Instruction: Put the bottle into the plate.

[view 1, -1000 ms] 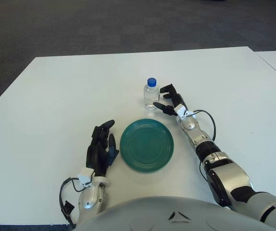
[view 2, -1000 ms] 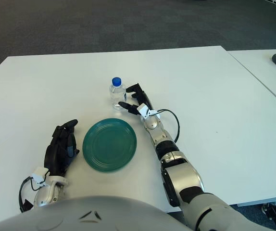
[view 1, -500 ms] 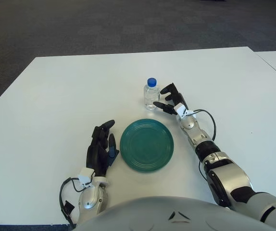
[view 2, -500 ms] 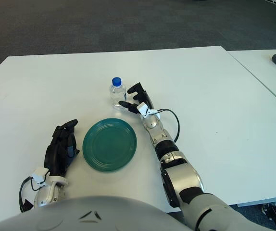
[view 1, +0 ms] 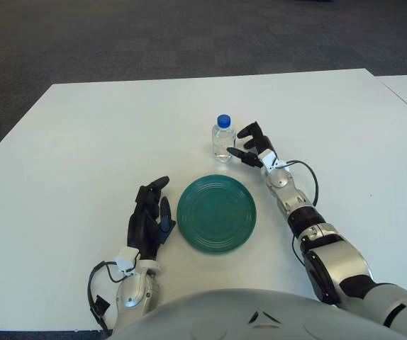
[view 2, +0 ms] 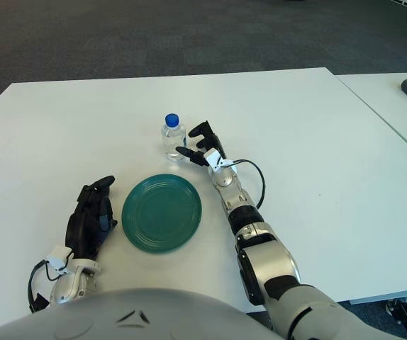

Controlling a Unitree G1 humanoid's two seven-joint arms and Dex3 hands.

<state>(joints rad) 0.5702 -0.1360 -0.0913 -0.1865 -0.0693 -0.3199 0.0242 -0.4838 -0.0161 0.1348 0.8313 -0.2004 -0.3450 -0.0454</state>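
Bright even overhead light, soft faint shadows on white table [view 1: 83, 142], sharp focus, no glare

small clear bottle [view 1: 222, 141] with blue cap stands upright on the white counter [view 1: 76, 149], just beyond the round green plate [view 1: 216, 214], apart from it.

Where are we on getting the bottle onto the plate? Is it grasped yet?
Not grasped yet. The bottle stands upright on the table, beyond the green plate, which holds nothing. The right hand is right beside the bottle with fingers spread, not closed on it. The left hand shows left of the plate. Left to do: grasp, lift, set it on the plate.
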